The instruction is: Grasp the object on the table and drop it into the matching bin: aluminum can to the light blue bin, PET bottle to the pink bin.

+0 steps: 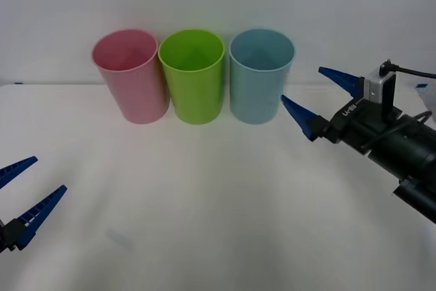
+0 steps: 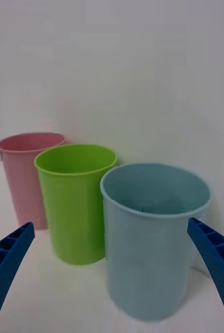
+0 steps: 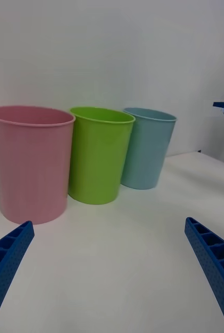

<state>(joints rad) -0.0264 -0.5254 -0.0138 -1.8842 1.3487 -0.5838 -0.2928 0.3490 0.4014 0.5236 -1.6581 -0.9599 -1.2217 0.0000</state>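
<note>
Bins stood in a row at upper centre of the tabletop (image 1: 204, 202): pink bin (image 1: 131, 75), lime green bin (image 1: 193, 75), light blue bin (image 1: 259, 74). Right pincer (image 1: 323, 97) hung spread, empty, just right of the light blue bin. Left pincer (image 1: 27, 193) sat spread at lower left.

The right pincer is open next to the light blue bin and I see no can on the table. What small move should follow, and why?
Probably draw the right pincer back from the light blue bin. It is open and holds nothing, beside the bin's rim, and the white table shows no can to pick. The left pincer waits open at the near left.
</note>
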